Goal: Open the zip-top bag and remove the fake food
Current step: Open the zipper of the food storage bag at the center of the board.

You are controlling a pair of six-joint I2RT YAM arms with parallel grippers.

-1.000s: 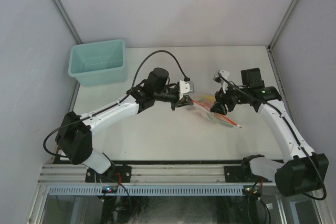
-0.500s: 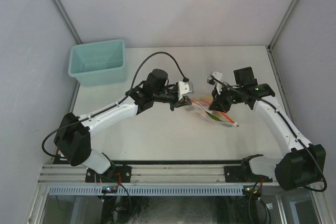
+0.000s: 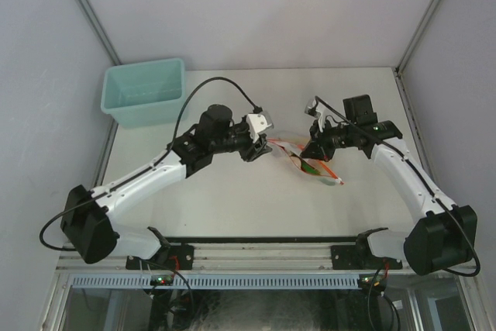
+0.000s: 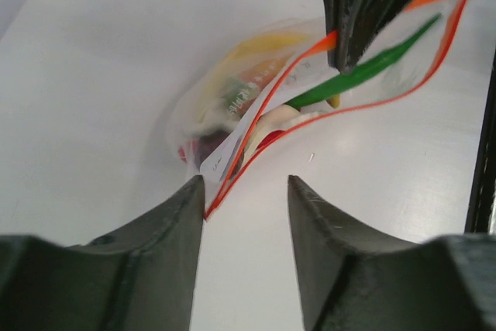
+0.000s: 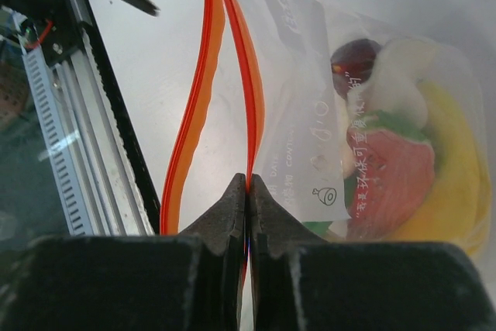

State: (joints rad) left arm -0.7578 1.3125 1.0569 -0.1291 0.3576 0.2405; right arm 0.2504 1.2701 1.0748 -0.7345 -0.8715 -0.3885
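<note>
The zip-top bag is held up over the table between my two grippers, its red-orange zip strip parted into an open loop. My right gripper is shut on one lip of the strip, and the other lip bows away from it. Inside the bag lies the fake food: a yellow banana, a red piece, a whitish piece and a green piece. My left gripper is open at the bag's near corner, which touches its left finger; nothing is gripped. From above, the left gripper and the right gripper face each other.
A teal plastic bin stands at the back left of the table. Grey walls close in the sides and back. The aluminium rail runs along the table's near edge.
My left gripper has opened, let go of the bag's strip and drawn back to the left. My right gripper has shut on the strip and moved left with the bag.
</note>
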